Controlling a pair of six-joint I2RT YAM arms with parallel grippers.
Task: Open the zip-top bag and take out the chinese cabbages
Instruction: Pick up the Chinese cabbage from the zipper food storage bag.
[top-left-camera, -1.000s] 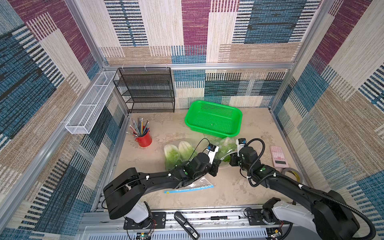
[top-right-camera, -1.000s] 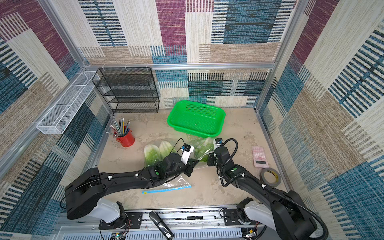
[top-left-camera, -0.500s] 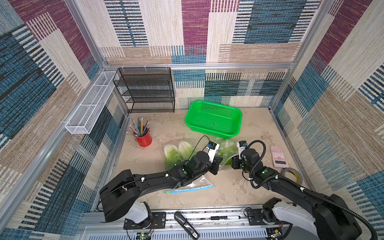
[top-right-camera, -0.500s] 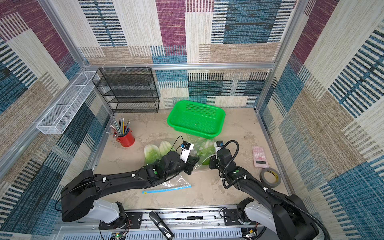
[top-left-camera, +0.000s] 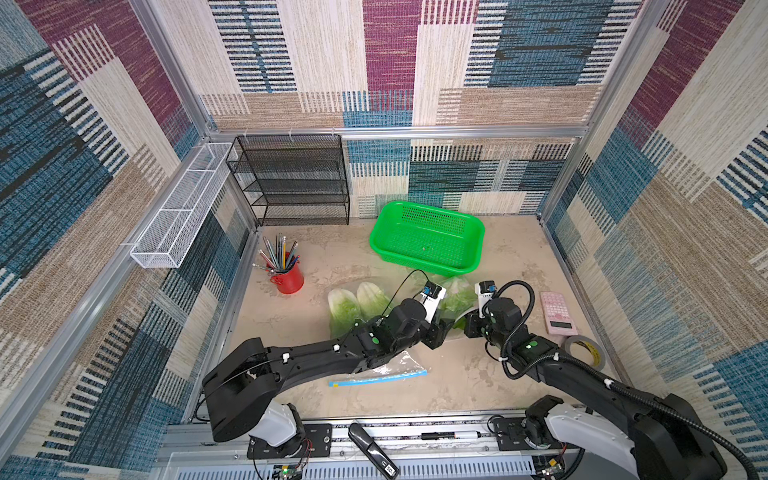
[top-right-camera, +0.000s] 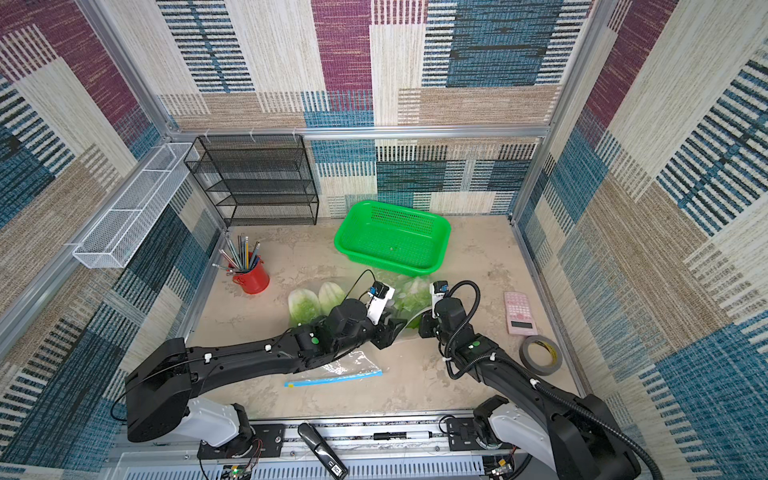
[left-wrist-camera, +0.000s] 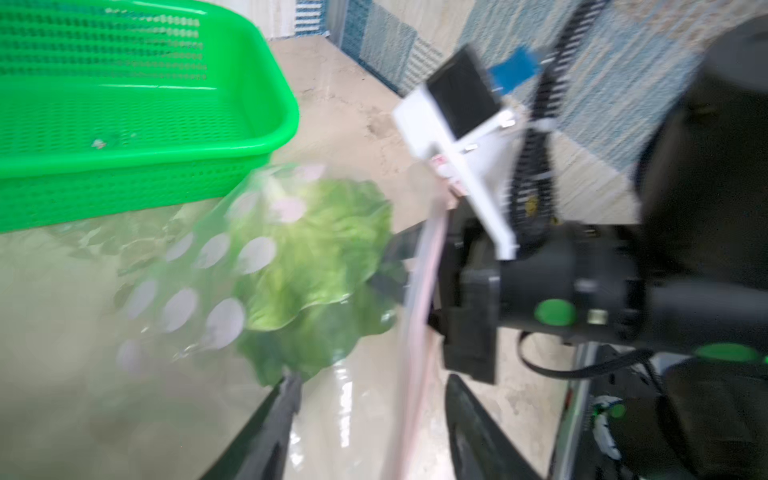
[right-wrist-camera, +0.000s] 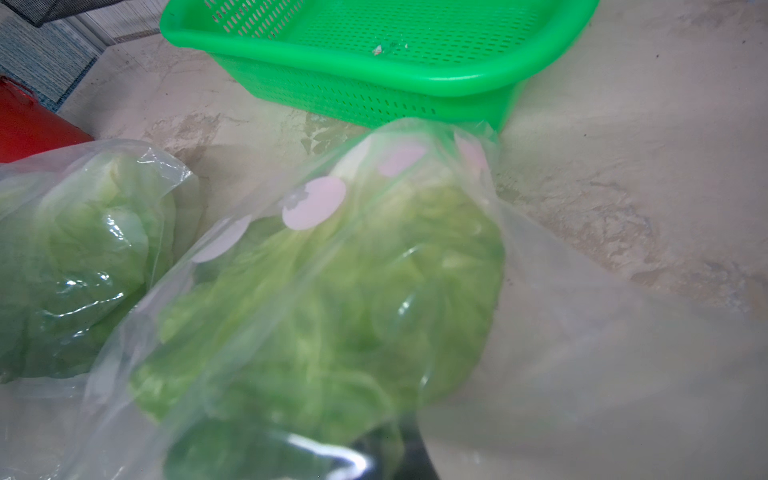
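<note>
A clear zip-top bag (left-wrist-camera: 199, 257) with pale dots and a pink zip strip lies in front of the green basket and holds one of the chinese cabbages (left-wrist-camera: 316, 249) (right-wrist-camera: 332, 311) (top-left-camera: 457, 297). My right gripper (right-wrist-camera: 386, 453) (top-left-camera: 467, 326) is shut on the bag's mouth edge. My left gripper (left-wrist-camera: 374, 424) (top-left-camera: 438, 330) is open, with its fingers on either side of the pink strip and touching nothing. Two more cabbages (top-left-camera: 357, 303) (top-right-camera: 316, 301) lie to the left, under clear plastic (right-wrist-camera: 75, 257).
The green basket (top-left-camera: 376, 245) (left-wrist-camera: 266, 141) (right-wrist-camera: 415, 79) stands just behind the bag. A bag with a blue zip strip (top-left-camera: 378, 376), holding the other two cabbages, lies under my left arm. Red pencil cup (top-left-camera: 289, 278) at left, pink calculator (top-left-camera: 558, 312) and tape roll (top-left-camera: 584, 351) at right, black wire rack (top-left-camera: 291, 178) behind.
My left gripper has gone from shut to open and let go of the bag's edge. The right gripper still grips the bag and has barely moved.
</note>
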